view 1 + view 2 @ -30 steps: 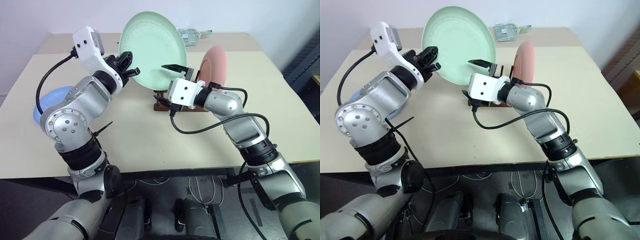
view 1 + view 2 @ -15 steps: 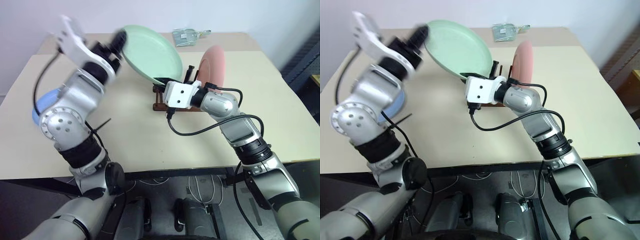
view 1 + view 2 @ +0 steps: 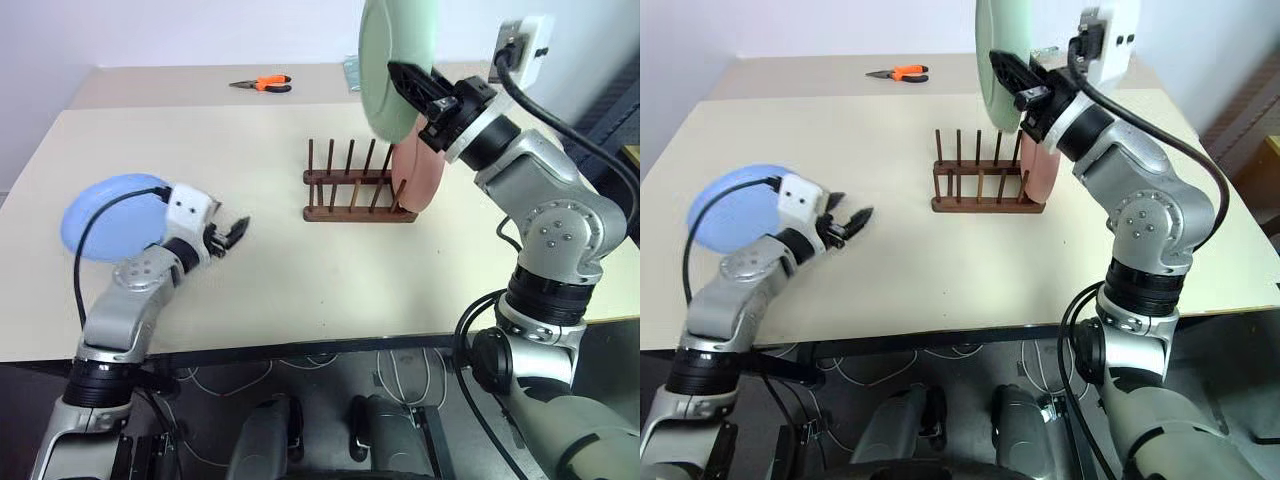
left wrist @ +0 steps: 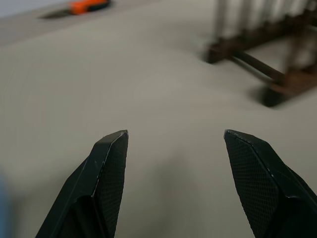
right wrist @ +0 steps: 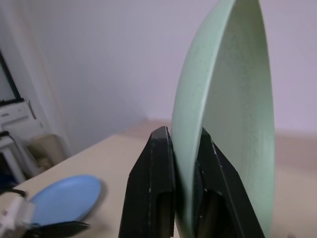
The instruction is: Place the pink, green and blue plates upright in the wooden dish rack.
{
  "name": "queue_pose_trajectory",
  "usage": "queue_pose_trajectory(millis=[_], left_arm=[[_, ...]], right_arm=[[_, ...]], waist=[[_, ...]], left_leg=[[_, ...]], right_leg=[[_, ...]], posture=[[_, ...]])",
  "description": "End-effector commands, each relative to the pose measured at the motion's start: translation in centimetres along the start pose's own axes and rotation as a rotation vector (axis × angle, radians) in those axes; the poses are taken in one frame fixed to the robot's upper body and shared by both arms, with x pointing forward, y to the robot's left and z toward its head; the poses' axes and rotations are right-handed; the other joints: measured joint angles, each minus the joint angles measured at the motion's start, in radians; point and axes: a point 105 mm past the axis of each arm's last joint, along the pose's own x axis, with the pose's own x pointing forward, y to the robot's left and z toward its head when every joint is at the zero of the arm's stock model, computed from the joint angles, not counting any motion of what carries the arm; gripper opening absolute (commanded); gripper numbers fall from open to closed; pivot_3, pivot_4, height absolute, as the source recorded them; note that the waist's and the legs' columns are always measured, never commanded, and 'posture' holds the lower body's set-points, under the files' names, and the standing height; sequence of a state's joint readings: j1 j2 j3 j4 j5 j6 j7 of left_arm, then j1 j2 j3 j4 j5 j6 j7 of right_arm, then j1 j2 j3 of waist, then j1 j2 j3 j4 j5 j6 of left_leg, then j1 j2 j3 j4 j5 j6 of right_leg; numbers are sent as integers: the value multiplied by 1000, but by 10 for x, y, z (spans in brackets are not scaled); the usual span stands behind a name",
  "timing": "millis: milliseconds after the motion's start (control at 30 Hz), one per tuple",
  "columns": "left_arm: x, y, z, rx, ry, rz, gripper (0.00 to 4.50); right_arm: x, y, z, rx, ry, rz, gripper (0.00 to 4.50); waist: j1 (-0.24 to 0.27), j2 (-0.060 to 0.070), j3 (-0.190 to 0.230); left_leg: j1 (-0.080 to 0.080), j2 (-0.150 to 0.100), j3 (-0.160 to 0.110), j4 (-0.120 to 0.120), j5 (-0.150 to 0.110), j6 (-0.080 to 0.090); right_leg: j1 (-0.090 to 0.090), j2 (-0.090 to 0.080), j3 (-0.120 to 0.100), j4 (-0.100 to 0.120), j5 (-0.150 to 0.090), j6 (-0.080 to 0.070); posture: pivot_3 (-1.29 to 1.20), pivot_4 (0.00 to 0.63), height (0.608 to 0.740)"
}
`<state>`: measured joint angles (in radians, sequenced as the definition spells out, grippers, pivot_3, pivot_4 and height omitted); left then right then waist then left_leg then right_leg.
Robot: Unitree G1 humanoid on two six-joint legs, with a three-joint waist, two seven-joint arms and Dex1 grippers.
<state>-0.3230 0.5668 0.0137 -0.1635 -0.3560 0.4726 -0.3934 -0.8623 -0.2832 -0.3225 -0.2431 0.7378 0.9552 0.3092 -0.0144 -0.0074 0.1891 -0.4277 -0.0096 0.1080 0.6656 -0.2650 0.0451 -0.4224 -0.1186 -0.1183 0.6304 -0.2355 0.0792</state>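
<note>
The right end effector (image 3: 415,88) is clamped on the green plate's (image 3: 390,60) rim, holding it upright above the rack (image 3: 355,190), which carries the pink plate (image 3: 420,180). The left end effector (image 3: 232,233), fingers apart and empty, hovers level over the bench (image 3: 280,280) beside the blue plate (image 3: 105,215).

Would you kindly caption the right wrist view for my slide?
Right hand clamps the green plate upright by its rim; the blue plate lies flat on the table beyond.

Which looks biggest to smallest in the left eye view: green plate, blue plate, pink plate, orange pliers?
1. green plate, though it is raised nearer the camera and partly cut off by the frame, so that rank is unsure
2. blue plate, lying flat
3. pink plate, partly hidden behind the green one
4. orange pliers, clearly smallest
</note>
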Motion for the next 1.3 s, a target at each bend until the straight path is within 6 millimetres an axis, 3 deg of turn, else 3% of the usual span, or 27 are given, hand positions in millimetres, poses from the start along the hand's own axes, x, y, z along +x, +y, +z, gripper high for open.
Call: queue_pose_trajectory(millis=[33,233,600,633,667,767,800,900,967,1033,1100,1167,1233,1300], left_arm=[[-3,-8,16,37,-75,-46,3145],[-5,-11,10,28,-57,-63,3145],[-5,-18,9,16,-58,-72,3145],[-5,-19,9,10,-58,-71,3216],[-5,-19,10,2,-63,-68,3216],[-7,-14,12,-45,-79,-27,4068],[-7,-9,14,-64,-88,3,4472],[-9,22,23,-137,-135,182,4472],[-18,66,35,-216,-185,459,4472],[-40,112,36,-269,-168,803,4472],[-76,148,23,-360,-99,1141,4472],[-98,159,19,-421,-87,1274,4500],[-105,162,16,-476,-60,1309,4500],[-104,159,0,-619,6,1295,4500]], right_arm=[[-4,5,4,63,0,-16,0],[-3,6,-13,123,69,-50,0],[17,-18,-39,139,180,-172,0],[19,-19,-37,130,174,-169,857],[20,-19,-35,114,165,-160,1174],[25,-14,-23,-98,127,-127,2683],[26,-11,-20,-217,118,-115,3131],[25,0,-12,-549,81,-56,3131],[23,11,-5,-741,29,7,3131],[22,18,2,-847,-22,40,3131],[19,27,9,-875,-81,88,3131],[17,35,8,-894,-104,138,3700],[16,46,2,-859,-110,212,4430],[11,60,-14,-807,-65,316,4478]], waist=[[-1,0,0],[-2,1,0],[-1,1,0],[-1,1,0],[-1,1,0],[1,1,0],[1,1,0],[0,0,0],[2,-1,0],[2,-1,0],[-4,-2,0],[-5,-2,0],[0,-2,0],[10,-3,0]], left_leg=[[0,0,0,0,1,0],[0,1,2,-1,3,3],[0,1,3,-1,3,4],[0,1,3,-1,3,4],[0,1,3,-1,3,4],[0,1,3,-1,3,4],[0,1,3,-1,3,4],[0,1,3,-1,2,4],[0,2,3,0,3,4],[0,2,2,1,3,4],[0,2,2,1,3,4],[0,2,2,0,3,4],[0,2,2,0,3,4],[0,2,2,0,3,4]], right_leg=[[-1,0,0,1,0,-1],[-2,2,0,2,-1,-2],[-2,2,0,2,-1,-2],[-2,2,0,2,-1,-2],[-2,2,0,2,-1,-2],[-2,2,0,2,-1,-2],[-2,2,0,2,-1,-1],[-2,2,1,2,-1,-1],[-2,2,1,2,-1,-1],[-2,2,1,2,-1,-1],[-1,2,1,2,-1,-1],[-1,3,1,2,-1,-1],[-1,2,0,2,-1,0],[0,2,-1,2,-2,0]], posture=[[0,150,740],[0,150,740],[0,150,740],[0,150,740],[0,150,740],[0,150,740],[0,150,740],[0,150,740],[0,150,740],[0,150,740],[0,150,740],[0,150,740],[0,150,740],[0,150,740]])
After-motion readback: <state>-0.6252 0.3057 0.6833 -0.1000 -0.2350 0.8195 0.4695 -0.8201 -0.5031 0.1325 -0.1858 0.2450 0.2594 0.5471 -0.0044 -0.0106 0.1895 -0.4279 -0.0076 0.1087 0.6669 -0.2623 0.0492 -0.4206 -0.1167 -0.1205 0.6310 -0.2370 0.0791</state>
